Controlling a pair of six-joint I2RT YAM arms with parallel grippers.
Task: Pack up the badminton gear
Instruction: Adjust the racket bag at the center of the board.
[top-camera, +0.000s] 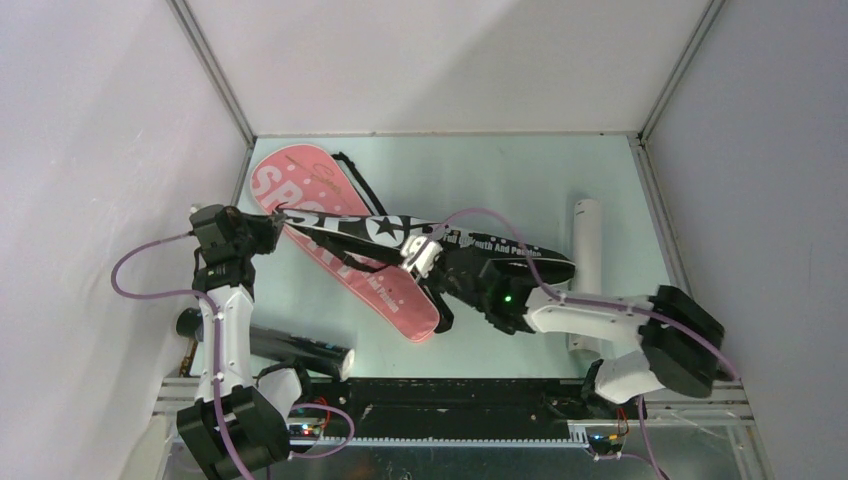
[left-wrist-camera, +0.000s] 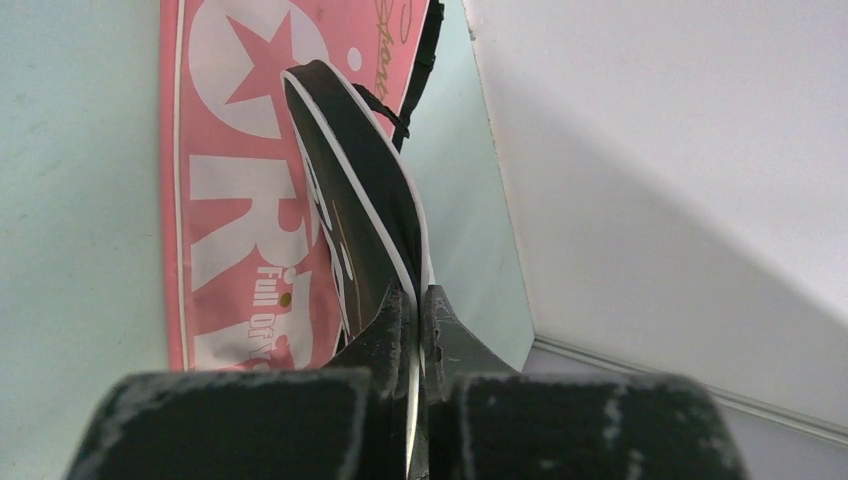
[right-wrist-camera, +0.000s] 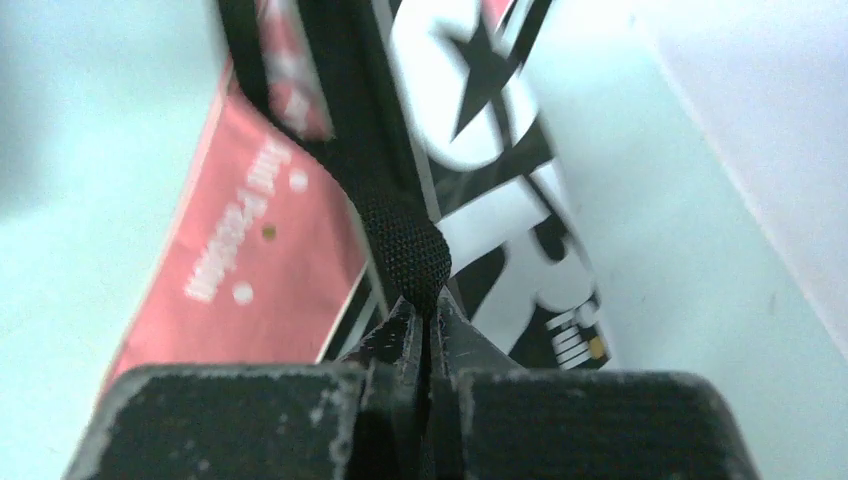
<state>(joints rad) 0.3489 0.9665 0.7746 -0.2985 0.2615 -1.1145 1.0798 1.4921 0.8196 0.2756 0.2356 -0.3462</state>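
Where the arms are bolted down, the overhead view alone shows a black tube lying by the left arm's base and a white tube stretched along the table on the right side. Neither wrist camera catches them. Further in, the left wrist view shows the left gripper with its jaws pinched tight on the thin edge of the black cover, which is lifted edge-up above the pink cover. The right wrist view shows the right gripper clamped on a black woven strap, too fine to make out from above, with the starred lettering just beyond. From above, the black cover spans between both grippers, crossing the pink cover, which lies flat and reaches toward the far-left corner.
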